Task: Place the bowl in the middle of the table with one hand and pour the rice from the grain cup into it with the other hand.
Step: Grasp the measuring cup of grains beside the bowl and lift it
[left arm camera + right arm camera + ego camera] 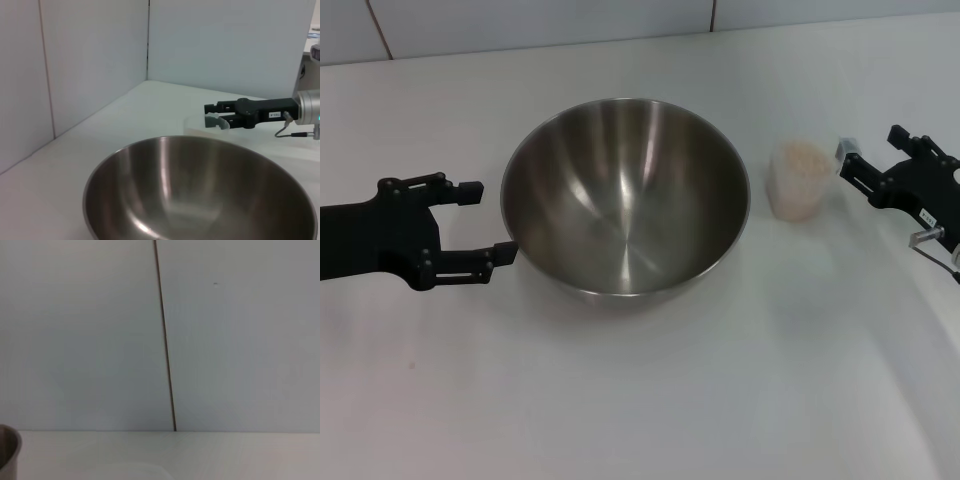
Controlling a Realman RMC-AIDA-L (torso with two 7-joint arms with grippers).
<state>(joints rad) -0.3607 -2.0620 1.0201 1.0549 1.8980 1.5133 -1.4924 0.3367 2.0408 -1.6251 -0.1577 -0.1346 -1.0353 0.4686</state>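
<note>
The steel bowl [625, 200] stands upright near the middle of the white table [640, 400]. It fills the lower part of the left wrist view [200, 190], and its edge shows in the right wrist view [7, 452]. My left gripper [487, 221] is open just left of the bowl's rim, with its lower fingertip [505, 252] against the bowl's side. The clear grain cup [798, 178], full of rice [800, 158], stands upright to the right of the bowl. My right gripper [860, 163] is open beside the cup's right side. It also shows in the left wrist view [216, 115].
A pale tiled wall [620, 20] runs along the table's far edge. Bare white tabletop lies in front of the bowl and cup.
</note>
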